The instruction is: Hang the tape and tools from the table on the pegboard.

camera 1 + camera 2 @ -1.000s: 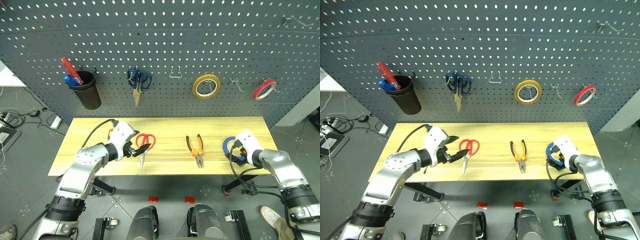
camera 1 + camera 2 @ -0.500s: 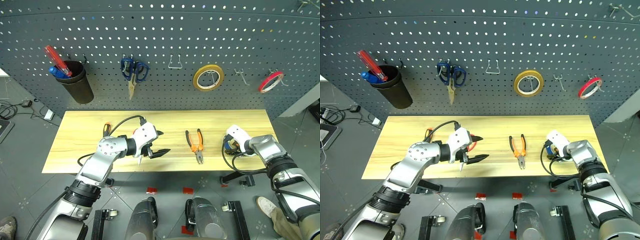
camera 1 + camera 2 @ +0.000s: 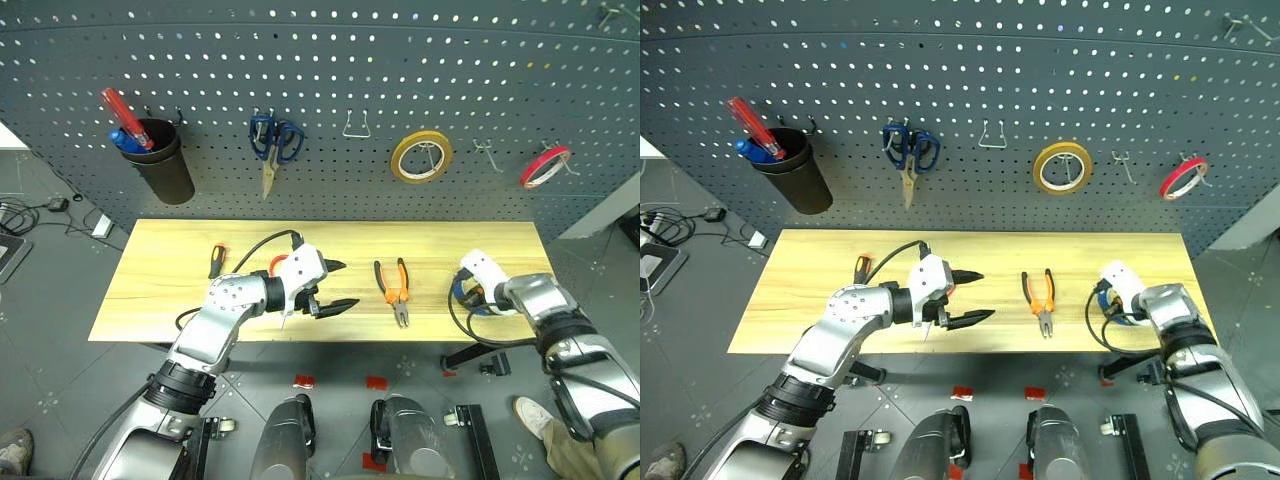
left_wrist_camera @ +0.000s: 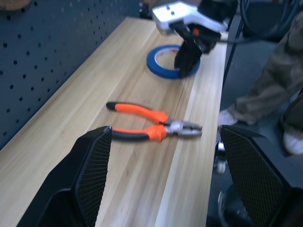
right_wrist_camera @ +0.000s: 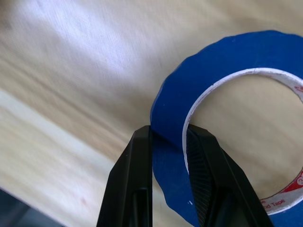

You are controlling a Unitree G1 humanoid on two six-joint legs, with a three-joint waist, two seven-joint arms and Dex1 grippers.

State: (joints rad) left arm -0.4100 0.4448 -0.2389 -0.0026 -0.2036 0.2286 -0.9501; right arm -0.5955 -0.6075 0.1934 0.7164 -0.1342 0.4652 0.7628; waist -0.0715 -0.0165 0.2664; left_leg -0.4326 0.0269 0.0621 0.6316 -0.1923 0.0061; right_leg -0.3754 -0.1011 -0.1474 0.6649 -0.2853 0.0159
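Blue tape ring (image 5: 222, 99) flat on wooden table (image 3: 160, 290), wall pinched between right gripper (image 5: 169, 142) fingers. Orange-handled pliers (image 4: 151, 125) flat beyond the spread left gripper (image 3: 338, 286), red scissors (image 3: 280, 266) under it.

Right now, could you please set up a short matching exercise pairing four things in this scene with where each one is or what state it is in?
Things:
1. blue tape
2. pliers
3. yellow tape
4. left hand

Places or states:
A. hanging on the pegboard
B. open, holding nothing
C. pinched by the right hand
D. lying free on the table

Pairs: 1-C, 2-D, 3-A, 4-B
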